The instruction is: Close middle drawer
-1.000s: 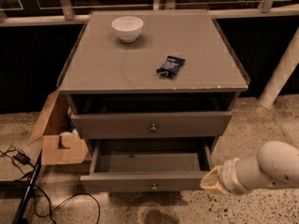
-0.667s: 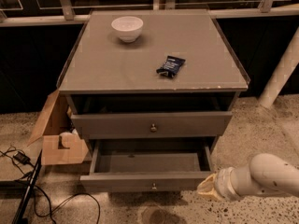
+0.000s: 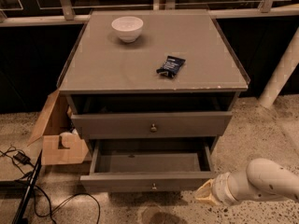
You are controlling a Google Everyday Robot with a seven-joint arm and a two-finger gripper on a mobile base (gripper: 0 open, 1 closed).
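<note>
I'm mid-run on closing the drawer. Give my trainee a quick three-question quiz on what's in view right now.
1. Fill in: on the cabinet top, the dark packet lies to the ___ of the white bowl, as the camera sees it.
2. Where is the gripper?
A) above the white bowl
B) low, beside the right front corner of the middle drawer
C) resting on the cabinet top
3. True or false: the middle drawer is already shut.

Key: 1 right; 2 B; 3 false, because it is pulled well out.
</note>
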